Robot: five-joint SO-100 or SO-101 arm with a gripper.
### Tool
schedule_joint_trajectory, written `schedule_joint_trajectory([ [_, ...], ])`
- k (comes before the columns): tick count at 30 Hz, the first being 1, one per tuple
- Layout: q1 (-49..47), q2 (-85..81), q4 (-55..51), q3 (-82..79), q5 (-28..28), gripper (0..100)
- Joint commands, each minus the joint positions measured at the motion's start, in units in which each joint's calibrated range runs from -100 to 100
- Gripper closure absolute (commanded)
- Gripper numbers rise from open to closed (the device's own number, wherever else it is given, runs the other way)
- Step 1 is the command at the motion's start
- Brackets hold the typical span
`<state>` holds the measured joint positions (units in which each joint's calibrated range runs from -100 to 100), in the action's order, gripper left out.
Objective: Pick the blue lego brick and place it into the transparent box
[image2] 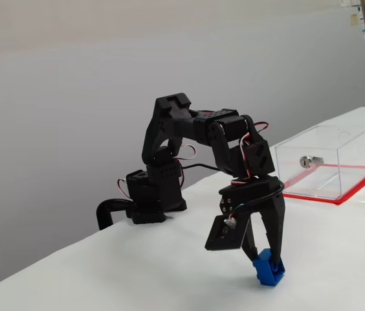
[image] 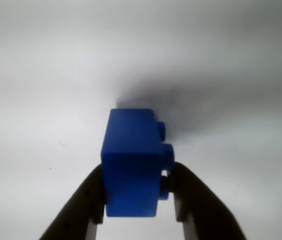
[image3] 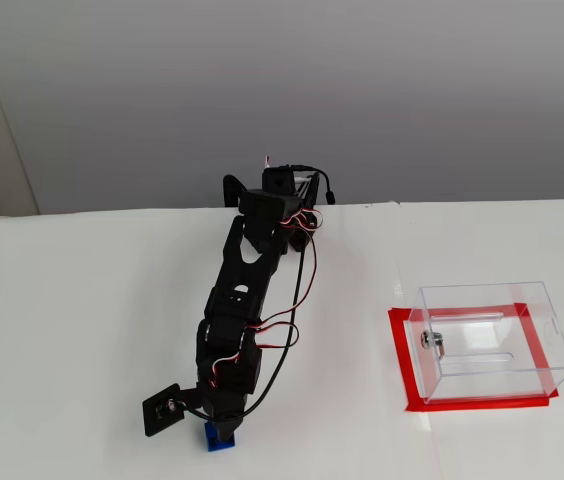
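Observation:
The blue lego brick point(image: 131, 165) fills the middle of the wrist view, studs facing right, pinched between my black gripper's point(image: 137, 172) two fingers, which press on its left and right sides. In a fixed view the brick point(image2: 270, 271) sits tilted at the table surface under the down-pointing gripper point(image2: 264, 256). The other fixed view has the gripper point(image3: 222, 430) over the brick point(image3: 220, 438) near the front edge. The transparent box point(image2: 338, 172) stands far to the right, on its red border point(image3: 402, 360), well apart from the gripper.
A silver lock cylinder point(image3: 432, 341) sits in the box's left wall. The arm's base point(image3: 280, 190) stands at the back of the white table point(image3: 82, 330). A grey wall rises behind. In a fixed view the table edge point(image2: 33, 265) runs diagonally at the left.

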<state>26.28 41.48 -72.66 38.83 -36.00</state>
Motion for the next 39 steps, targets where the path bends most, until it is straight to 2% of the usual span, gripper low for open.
schedule_joint_trajectory([
  [1,0.1,-2.2,-0.1,4.1,0.1,91],
  [6,-0.1,-7.2,-0.1,3.6,0.7,91],
  [21,-2.8,-29.2,-0.2,3.2,11.0,91],
  [25,-5.6,-34.0,-2.2,3.2,13.5,91],
  [33,-11.5,-38.9,-4.4,3.2,13.6,91],
  [39,-20.1,-41.7,-4.4,3.2,16.5,91],
])
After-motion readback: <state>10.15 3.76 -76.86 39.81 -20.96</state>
